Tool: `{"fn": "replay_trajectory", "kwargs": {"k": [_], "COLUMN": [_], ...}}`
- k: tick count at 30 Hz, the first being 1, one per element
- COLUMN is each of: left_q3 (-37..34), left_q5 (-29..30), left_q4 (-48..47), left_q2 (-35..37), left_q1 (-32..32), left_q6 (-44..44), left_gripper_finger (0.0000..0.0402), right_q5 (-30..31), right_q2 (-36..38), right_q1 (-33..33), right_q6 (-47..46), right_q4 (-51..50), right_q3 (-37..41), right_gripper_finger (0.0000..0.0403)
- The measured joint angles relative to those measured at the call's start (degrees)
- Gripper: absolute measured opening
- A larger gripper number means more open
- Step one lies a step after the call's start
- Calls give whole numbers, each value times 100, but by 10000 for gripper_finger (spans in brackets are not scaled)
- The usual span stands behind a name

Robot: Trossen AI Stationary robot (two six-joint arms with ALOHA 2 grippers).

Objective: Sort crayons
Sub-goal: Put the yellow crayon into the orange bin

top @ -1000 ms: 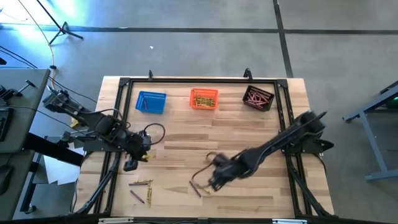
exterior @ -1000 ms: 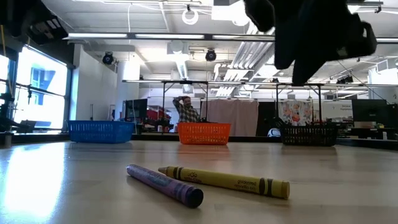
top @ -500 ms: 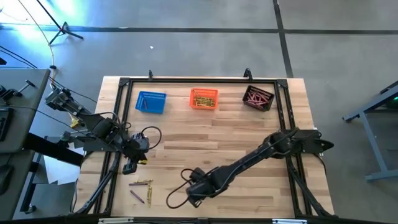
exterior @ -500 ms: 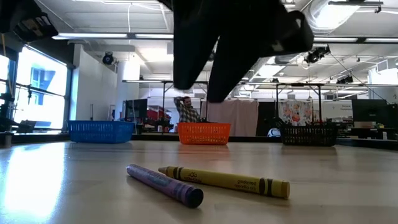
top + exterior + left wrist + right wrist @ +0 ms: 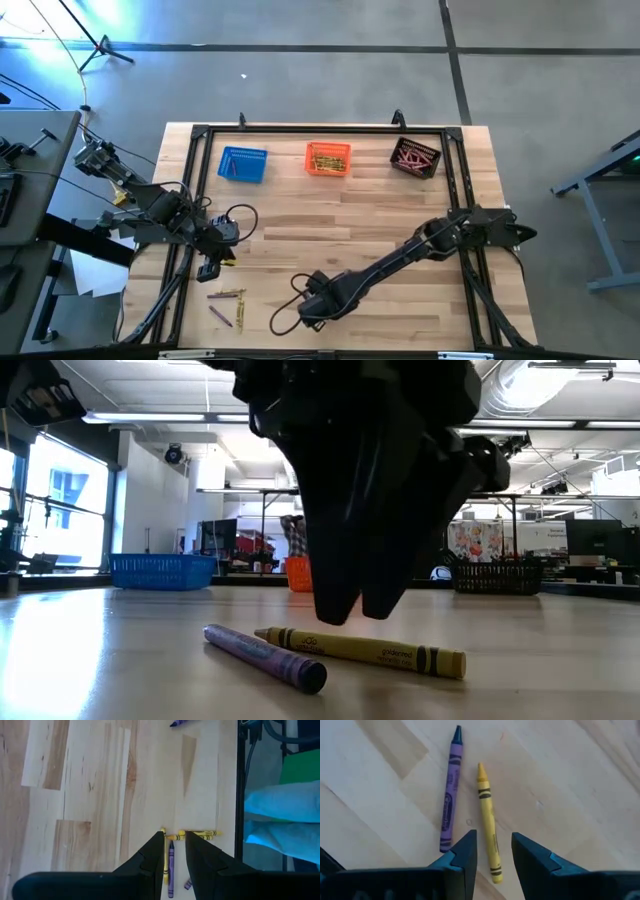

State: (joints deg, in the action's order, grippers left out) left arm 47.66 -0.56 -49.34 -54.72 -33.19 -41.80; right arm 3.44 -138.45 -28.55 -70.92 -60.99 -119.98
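A purple crayon (image 5: pixel 449 790) and a yellow crayon (image 5: pixel 487 822) lie side by side on the wooden table near its near edge, also seen as purple crayon (image 5: pixel 268 658) and yellow crayon (image 5: pixel 370 651). My right gripper (image 5: pixel 358 614) hangs open just above them, pointing down, with its fingers on either side of the yellow crayon's end and touching nothing. My left gripper (image 5: pixel 212 268) waits open at the table's left. A few more crayons (image 5: pixel 169 862) lie on the table below it.
A blue basket (image 5: pixel 243 164), an orange basket (image 5: pixel 328 158) and a black basket (image 5: pixel 415 157) stand in a row along the far edge, each with crayons inside. Loose crayons (image 5: pixel 229 296) lie near the near left corner. A black frame rail (image 5: pixel 190 190) borders the table.
My right gripper has swung toward the table's near left and come down. It now hangs close over the purple and yellow crayons, which have not moved.
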Motion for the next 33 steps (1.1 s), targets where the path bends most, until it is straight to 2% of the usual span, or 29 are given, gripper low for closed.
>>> {"fn": "replay_trajectory", "kwargs": {"k": [9,12,15,19,21,27,33], "left_q3": [-1,-2,-2,-2,-2,-2,-2], "left_q5": [4,169,412,708,842,1034,1037], "left_q4": [233,351,383,441,475,677,734], "left_q2": [-2,-2,-4,-4,-4,-4,-4], "left_q1": [0,0,2,2,2,2,2], "left_q6": [-7,-7,-6,-7,-13,-11,-167], "left_gripper_finger": [65,65,65,65,65,65,65], "right_q5": [-86,-132,-167,-303,-368,-307,2], "right_q2": [-118,-131,-133,-133,-133,-24,581], "right_q1": [2,2,25,110,175,517,1043], "right_q6": [19,23,23,52,153,457,1323], "right_q4": [-44,-49,-44,-18,-44,-265,-322], "right_q3": [87,83,83,81,81,83,80], "right_gripper_finger": [107,104,82,26,10,15,10]}}
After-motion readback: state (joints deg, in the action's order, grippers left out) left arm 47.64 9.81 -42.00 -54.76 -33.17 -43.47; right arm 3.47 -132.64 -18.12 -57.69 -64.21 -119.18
